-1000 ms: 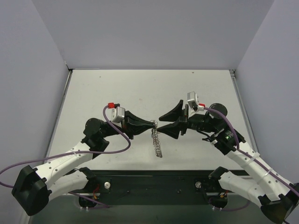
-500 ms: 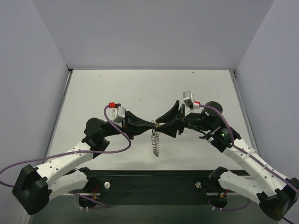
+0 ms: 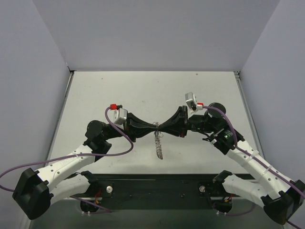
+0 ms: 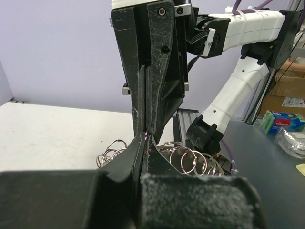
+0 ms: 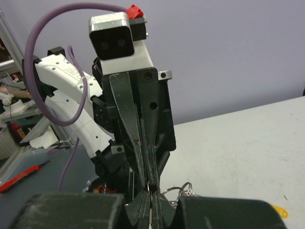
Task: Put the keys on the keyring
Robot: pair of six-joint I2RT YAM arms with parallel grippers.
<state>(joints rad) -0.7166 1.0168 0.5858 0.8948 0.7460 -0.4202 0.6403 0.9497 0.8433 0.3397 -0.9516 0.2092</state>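
Pinching the keyring (image 3: 158, 145) (both clamped shut), left gripper (image 3: 154, 127) and right gripper (image 3: 164, 127) meet well inside table (image 3: 143, 90) edges.

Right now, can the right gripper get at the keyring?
Likely yes: the right gripper is shut tip to tip against the left gripper, right where the keyring hangs; nothing lies between.

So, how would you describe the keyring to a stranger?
Find the middle of the white table, where the shut jaws of the left gripper and right gripper meet tip to tip. The keyring runs from that point toward the arm bases: a thin silvery string of wire loops, the only shiny thing there.
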